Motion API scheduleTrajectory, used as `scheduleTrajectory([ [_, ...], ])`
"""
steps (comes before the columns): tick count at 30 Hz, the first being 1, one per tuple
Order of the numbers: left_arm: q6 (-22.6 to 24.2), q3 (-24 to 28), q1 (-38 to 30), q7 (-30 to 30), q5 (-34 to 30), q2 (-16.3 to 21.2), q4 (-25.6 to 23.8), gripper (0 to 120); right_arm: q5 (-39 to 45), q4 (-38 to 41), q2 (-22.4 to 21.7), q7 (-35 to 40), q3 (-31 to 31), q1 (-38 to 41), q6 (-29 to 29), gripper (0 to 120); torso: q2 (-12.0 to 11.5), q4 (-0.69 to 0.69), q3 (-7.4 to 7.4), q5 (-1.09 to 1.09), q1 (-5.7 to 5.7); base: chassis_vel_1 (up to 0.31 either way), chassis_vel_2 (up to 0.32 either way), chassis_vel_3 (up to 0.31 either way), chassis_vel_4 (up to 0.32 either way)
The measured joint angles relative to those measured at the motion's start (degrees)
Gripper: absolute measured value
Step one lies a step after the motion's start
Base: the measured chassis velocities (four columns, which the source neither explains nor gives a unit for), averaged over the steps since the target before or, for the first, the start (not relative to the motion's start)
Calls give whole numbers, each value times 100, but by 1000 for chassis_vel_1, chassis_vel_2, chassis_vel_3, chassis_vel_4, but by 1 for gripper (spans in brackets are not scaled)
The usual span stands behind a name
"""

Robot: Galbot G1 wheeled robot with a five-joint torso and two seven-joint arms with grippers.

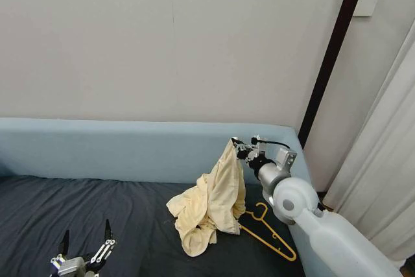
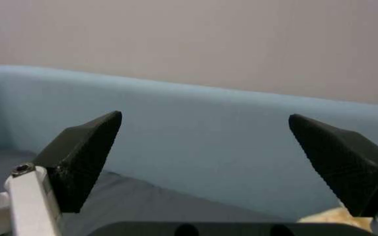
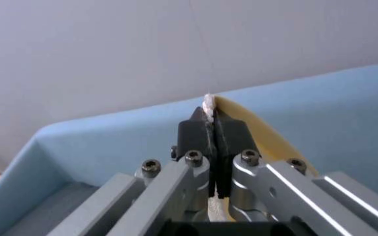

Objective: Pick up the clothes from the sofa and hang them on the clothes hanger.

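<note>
The right gripper [image 1: 235, 145], jaws pinching the yellow garment [image 1: 213, 204], holds it over the sofa [image 1: 97, 150]; at seven o'clock the left gripper [image 1: 86, 231] hangs, jaws spread.

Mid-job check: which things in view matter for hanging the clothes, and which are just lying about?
Job: yellow garment, pinched in the right gripper; yellow hanger lying on the sofa; left gripper, open over the seat.
Just there: white curtain; wall; dark frame, purpose unclear.
</note>
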Motion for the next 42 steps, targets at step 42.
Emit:
scheduleTrajectory([
  [42,1302,3126,-4854,2216,-1539,505,4438,100,-397,-606,207,-814,70,-12,529,0,-1,-1,1,-1,1,0,0,0,0],
])
